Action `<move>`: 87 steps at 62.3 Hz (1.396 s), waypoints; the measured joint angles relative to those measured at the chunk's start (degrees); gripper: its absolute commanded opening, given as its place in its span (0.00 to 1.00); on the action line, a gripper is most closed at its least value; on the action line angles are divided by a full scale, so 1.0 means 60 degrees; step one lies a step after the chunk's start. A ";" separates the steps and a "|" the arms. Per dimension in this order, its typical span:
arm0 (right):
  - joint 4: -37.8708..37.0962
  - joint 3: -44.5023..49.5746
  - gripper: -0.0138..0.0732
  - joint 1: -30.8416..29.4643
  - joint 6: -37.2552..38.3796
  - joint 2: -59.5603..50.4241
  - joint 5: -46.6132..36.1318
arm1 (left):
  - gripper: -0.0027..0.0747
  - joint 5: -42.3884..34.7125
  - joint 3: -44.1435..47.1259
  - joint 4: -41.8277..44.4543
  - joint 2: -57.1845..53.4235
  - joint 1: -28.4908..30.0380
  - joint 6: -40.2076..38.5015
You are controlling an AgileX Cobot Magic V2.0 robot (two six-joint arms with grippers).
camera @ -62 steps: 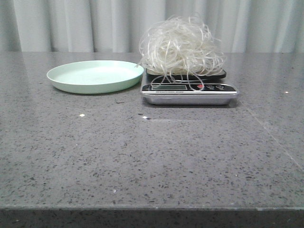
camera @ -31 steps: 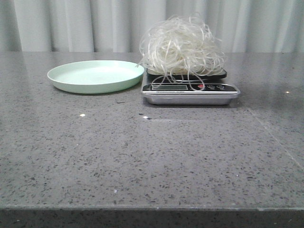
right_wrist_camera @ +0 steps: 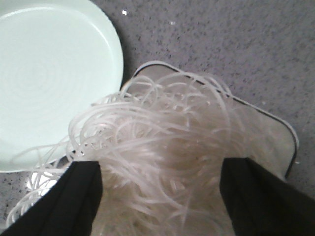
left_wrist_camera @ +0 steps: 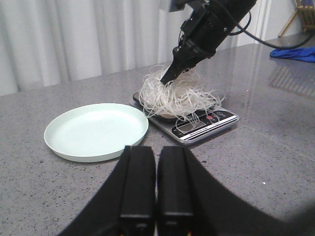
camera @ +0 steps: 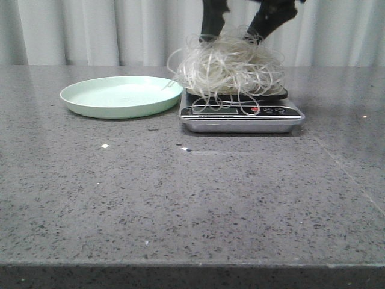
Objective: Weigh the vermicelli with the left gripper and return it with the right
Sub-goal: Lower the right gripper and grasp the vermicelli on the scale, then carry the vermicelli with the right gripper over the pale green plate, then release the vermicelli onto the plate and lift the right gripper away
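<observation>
Front view: the vermicelli (camera: 227, 67) sits heaped on the scale (camera: 240, 112), which stands on the tabletop (camera: 192, 198) just right of the plate (camera: 120, 96), its near edge almost touching the plate's rim. The right tool (camera: 240, 27) comes down from above, and its two fingers straddle the crown of the heap, one on each side. The jaws stand wide and have not closed on the strands. The plate is bare.

Left wrist view: the left tool (left_wrist_camera: 156, 184) hangs back on the near side of the plate, its fingers pressed close together and gripping nothing. From here the right tool (left_wrist_camera: 172, 73) is plainly buried in the top of the vermicelli (left_wrist_camera: 177, 96), while the scale (left_wrist_camera: 194, 123) lies beyond the plate (left_wrist_camera: 96, 130) and toward the right arm's side. The right arm is by far the nearer to the heap.

Right wrist view: the fingers (right_wrist_camera: 81, 196) stand wide apart, with the vermicelli (right_wrist_camera: 162, 152) filling the gap between them, so the heap lies directly under and between them. The plate (right_wrist_camera: 44, 73) lies just off to one side of the scale (right_wrist_camera: 280, 142). My judgement is that closing will gather the heap, and the carry is then a short sideways shift from scale to plate, though loose strands trailing over the scale's edge may drag
</observation>
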 measured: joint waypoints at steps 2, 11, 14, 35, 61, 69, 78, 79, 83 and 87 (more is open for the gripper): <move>0.0000 -0.0085 0.83 0.0000 0.0000 0.0114 0.0115 | 0.20 0.0000 0.0000 0.0000 0.0000 0.0000 0.0000; 0.0000 -0.0413 0.47 0.0000 0.0000 0.0409 0.0630 | 0.20 0.0000 0.0000 0.0000 0.0000 0.0000 0.0000; 0.0000 -0.0457 0.30 0.0000 0.0000 0.0431 0.0731 | 0.20 0.0000 0.0000 0.0000 0.0000 0.0000 0.0000; 0.0607 -0.2869 0.36 0.0508 0.0000 0.0726 0.2001 | 0.20 0.0000 0.0000 0.0000 0.0000 0.0000 0.0000; 0.1035 -0.4368 0.79 0.1849 0.0014 0.2996 0.0947 | 0.20 0.0000 0.0000 0.0000 0.0000 0.0000 0.0000; 0.1050 -0.4383 0.84 0.1849 0.0014 0.3100 0.0836 | 0.20 0.0000 0.0000 0.0000 0.0000 0.0000 0.0000; 0.1087 -0.4403 0.84 0.1594 0.0014 0.2470 0.0932 | 0.20 0.0000 0.0000 0.0000 0.0000 0.0000 0.0000; 0.1087 -0.4403 0.84 0.1594 0.0014 0.2470 0.0932 | 0.20 0.0000 0.0000 0.0000 0.0000 0.0000 0.0000; 0.1087 -0.4281 0.84 0.1374 0.0014 0.1967 0.1003 | 0.20 0.0000 0.0000 0.0000 0.0000 0.0000 0.0000; 0.1087 -0.3843 0.84 0.1212 0.0014 0.1339 0.0947 | 0.20 0.0000 0.0000 0.0000 0.0000 0.0000 0.0000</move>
